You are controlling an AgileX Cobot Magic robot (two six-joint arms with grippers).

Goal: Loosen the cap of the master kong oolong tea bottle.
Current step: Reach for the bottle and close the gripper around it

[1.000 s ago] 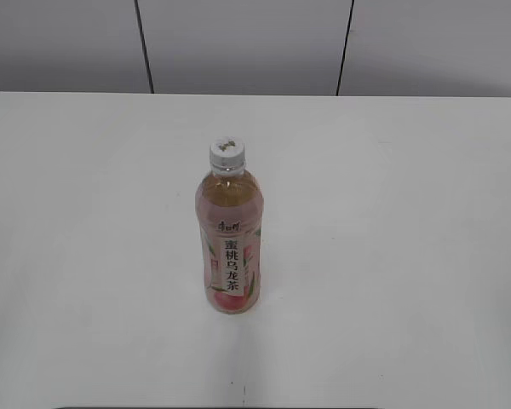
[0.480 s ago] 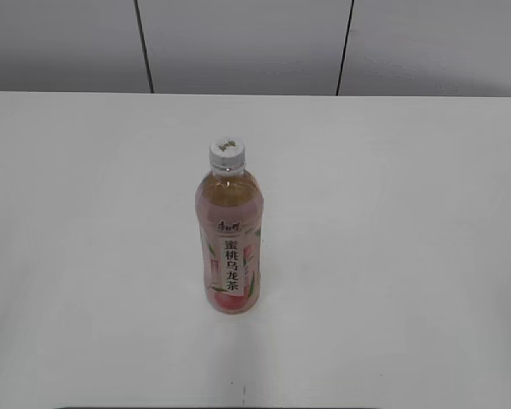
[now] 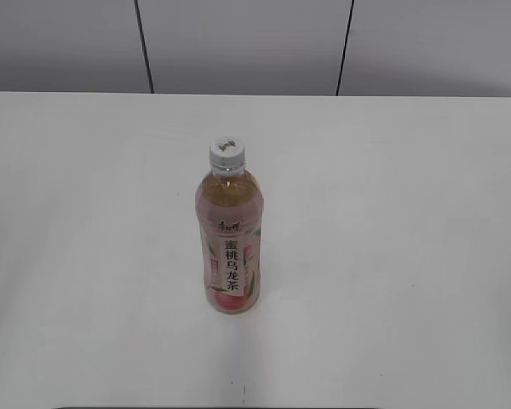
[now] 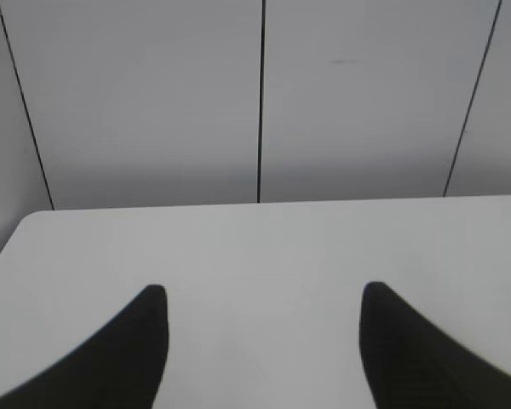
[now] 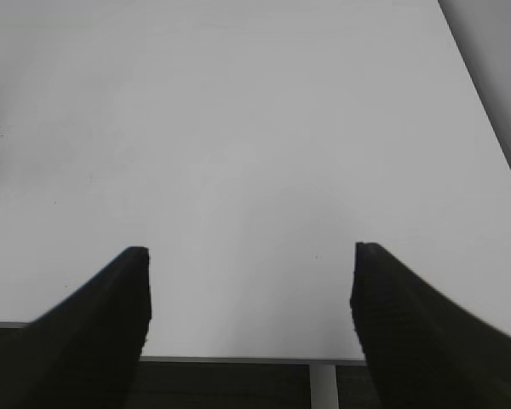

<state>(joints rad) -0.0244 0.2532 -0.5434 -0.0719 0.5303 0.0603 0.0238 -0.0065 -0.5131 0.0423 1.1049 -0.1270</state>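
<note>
The master kong oolong tea bottle (image 3: 228, 243) stands upright near the middle of the white table (image 3: 392, 213) in the exterior view, its pink-and-white label facing the camera. The white cap (image 3: 226, 153) sits on its neck. Neither arm shows in the exterior view. My left gripper (image 4: 262, 294) is open and empty over bare table. My right gripper (image 5: 250, 254) is open and empty above the table's near edge. A sliver of the bottle shows at the lower right edge of the left wrist view.
A grey panelled wall (image 3: 247, 43) runs behind the table's far edge. In the left wrist view the table's corner (image 4: 30, 223) lies at the left. In the right wrist view the table's edge (image 5: 238, 356) crosses the bottom, with dark space below.
</note>
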